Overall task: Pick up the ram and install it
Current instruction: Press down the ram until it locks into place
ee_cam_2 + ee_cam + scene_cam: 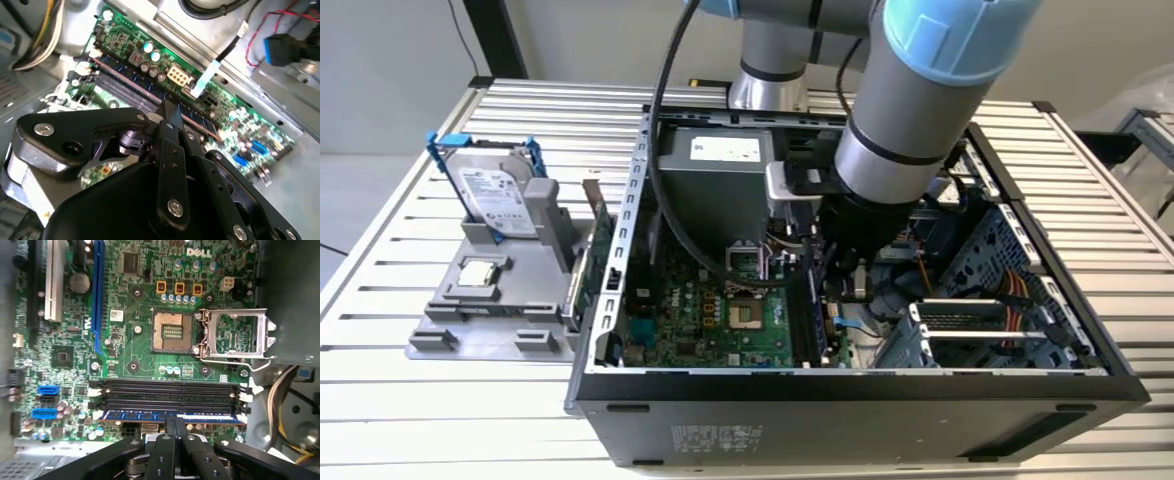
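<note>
The ram (140, 416) is a thin bluish stick standing in the motherboard slot closest to my gripper (176, 421), parallel to the empty black slots (170, 392). My two black fingers are shut together, with their tips at the ram's top edge near its middle. They do not clamp its sides. In the exterior view the gripper (838, 292) reaches down inside the open computer case, right over the ram (809, 315). In the second wrist view the gripper (170, 107) has its closed tips down at the slot row.
The open processor socket (172, 331) with its raised metal frame (235, 335) lies beyond the slots. Cables (280, 400) and a drive cage (987, 310) crowd the case. Outside, a grey holder (487, 325) carries a hard drive (494, 195), a silver chip (480, 272) and an upright green card (596, 250).
</note>
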